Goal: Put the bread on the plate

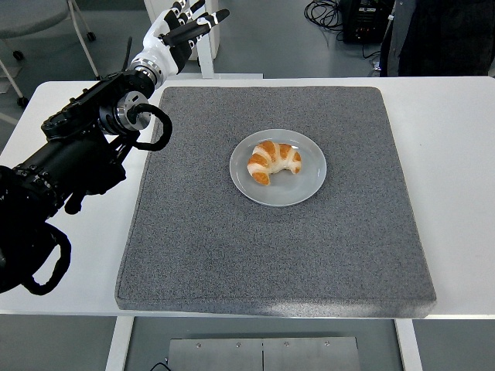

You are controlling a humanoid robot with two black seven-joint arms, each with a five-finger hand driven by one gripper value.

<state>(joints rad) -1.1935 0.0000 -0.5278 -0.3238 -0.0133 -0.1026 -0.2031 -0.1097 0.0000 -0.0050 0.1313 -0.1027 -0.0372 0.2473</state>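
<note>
A golden croissant (274,161) lies on the round grey plate (305,188), near the middle of the dark grey mat (271,255). My left arm stretches from the lower left up along the mat's left side. Its white and black hand (184,28) is raised beyond the table's far edge, well to the upper left of the plate, fingers spread and holding nothing. The right arm is out of sight.
White table (456,154) surrounds the mat on every side but the near one. Past the far edge stand a white post (205,54) and black equipment with cables (348,15). A person in dark clothing (441,35) stands at the top right.
</note>
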